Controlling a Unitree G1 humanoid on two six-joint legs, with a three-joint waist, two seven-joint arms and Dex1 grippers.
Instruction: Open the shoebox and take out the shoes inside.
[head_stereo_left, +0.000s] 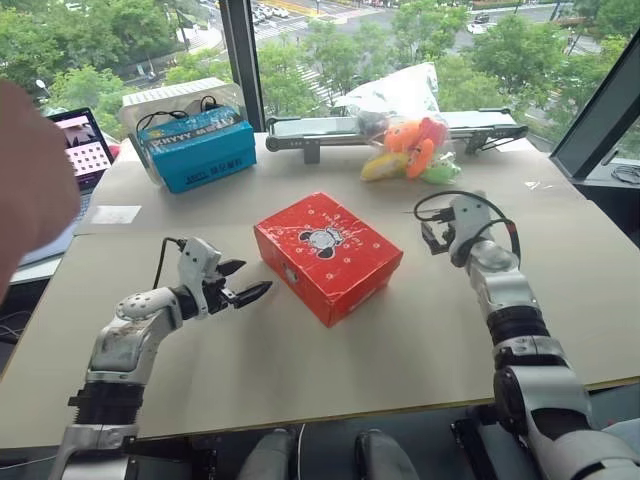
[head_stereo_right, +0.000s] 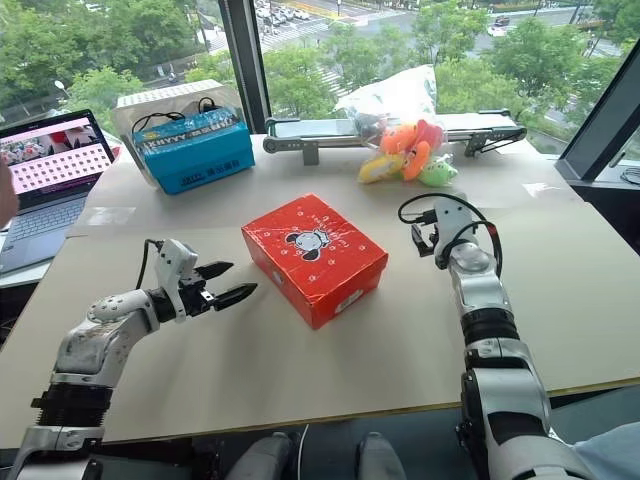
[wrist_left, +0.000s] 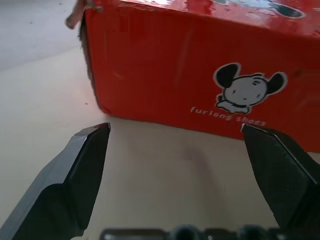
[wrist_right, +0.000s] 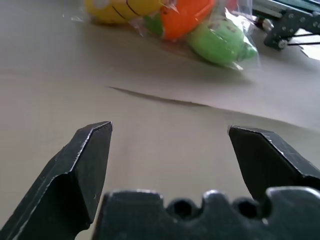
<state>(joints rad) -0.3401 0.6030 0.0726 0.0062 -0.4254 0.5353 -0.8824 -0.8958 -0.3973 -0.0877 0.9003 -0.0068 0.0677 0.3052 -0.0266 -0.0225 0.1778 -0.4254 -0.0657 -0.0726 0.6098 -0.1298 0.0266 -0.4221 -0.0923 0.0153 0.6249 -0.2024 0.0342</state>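
Observation:
The red shoebox lies in the middle of the table with its lid down; a cartoon dog is printed on the lid and on the side wall. The shoes are hidden inside it. My left gripper hovers just left of the box, level, pointing at its near-left side wall, and stands open with nothing between its fingers. To the right of the box my right gripper is also open and empty, a short gap away, pointing toward the far side of the table.
A blue box stands at the back left. A clear bag of plush toys lies at the back, in front of a metal rail device. A laptop and a person's hand are at the left edge.

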